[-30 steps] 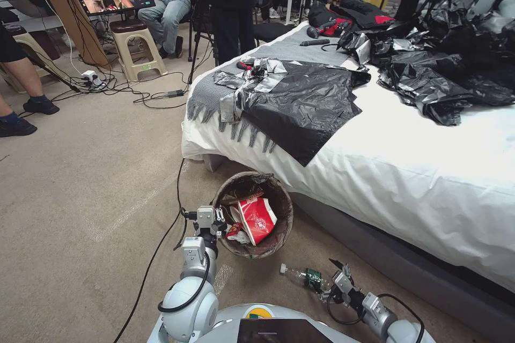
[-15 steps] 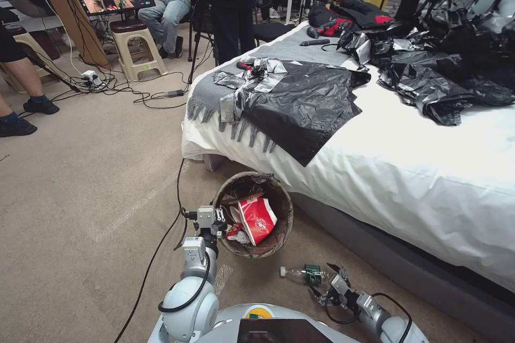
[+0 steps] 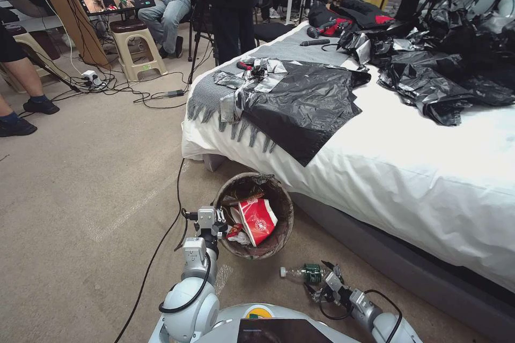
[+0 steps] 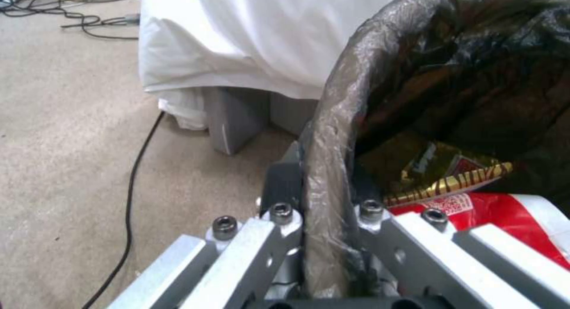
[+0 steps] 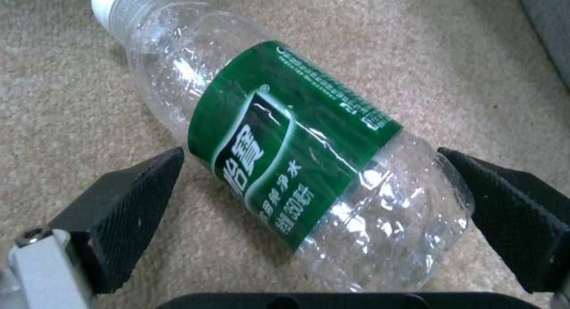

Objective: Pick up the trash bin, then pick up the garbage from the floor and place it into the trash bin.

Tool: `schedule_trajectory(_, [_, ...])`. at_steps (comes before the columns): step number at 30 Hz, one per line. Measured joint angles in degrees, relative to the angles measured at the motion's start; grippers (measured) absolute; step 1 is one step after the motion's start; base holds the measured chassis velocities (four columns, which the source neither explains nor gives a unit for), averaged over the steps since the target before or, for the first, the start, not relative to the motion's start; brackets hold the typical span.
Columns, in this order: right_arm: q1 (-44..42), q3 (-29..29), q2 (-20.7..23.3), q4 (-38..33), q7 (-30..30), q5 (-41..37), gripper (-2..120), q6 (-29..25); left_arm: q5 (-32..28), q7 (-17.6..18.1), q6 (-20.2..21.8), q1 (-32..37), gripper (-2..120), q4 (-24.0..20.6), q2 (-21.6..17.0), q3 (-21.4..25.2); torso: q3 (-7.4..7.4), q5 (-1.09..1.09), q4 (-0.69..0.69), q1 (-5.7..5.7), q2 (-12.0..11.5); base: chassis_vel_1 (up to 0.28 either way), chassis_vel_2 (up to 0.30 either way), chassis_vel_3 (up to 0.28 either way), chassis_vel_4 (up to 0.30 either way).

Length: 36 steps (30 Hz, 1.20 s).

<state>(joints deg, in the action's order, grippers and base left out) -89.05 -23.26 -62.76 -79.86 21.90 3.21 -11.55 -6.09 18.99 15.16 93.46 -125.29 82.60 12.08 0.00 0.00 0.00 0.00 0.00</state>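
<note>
Left gripper (image 4: 323,220): clamped on the bin (image 3: 279,201) rim, beside the bed (image 3: 407,171).
Right gripper (image 5: 320,197): spread wide around the bottle (image 5: 285,140), lying on the floor (image 3: 80,182).

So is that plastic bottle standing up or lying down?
Lying down. The bottle rests on its side on the carpet, between the right claw's open fingers.
</note>
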Motion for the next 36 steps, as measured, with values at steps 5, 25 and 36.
schedule_trajectory(5, [0.1, 0.1, 0.6, -0.2, 0.5, 0.7, 100, -0.4, 0.0, 0.0, 0.0, 0.0, 3, 0.2, -0.1, -0.2, 0.0, 0.0, 0.0, 0.0, 0.0, 0.0, 0.0, 0.0, 0.0])
schedule_trajectory(25, [0.3, 0.0, -0.3, 0.8, 0.9, 1.2, 39, -1.9, 0.1, 0.0, 0.1, -0.1, 3, 0.0, -0.1, -0.1, 0.0, 0.0, 0.0, 0.0, 0.0, 0.0, 0.0, 0.0, 0.0])
schedule_trajectory(36, [0.6, 0.0, -1.0, 1.1, 0.7, 1.2, 39, -2.3, 0.0, 0.0, 0.1, -0.3, 3, 0.1, -0.1, 0.0, 0.0, 0.0, 0.0, 0.0, 0.0, 0.0, 0.0, 0.0, 0.0])
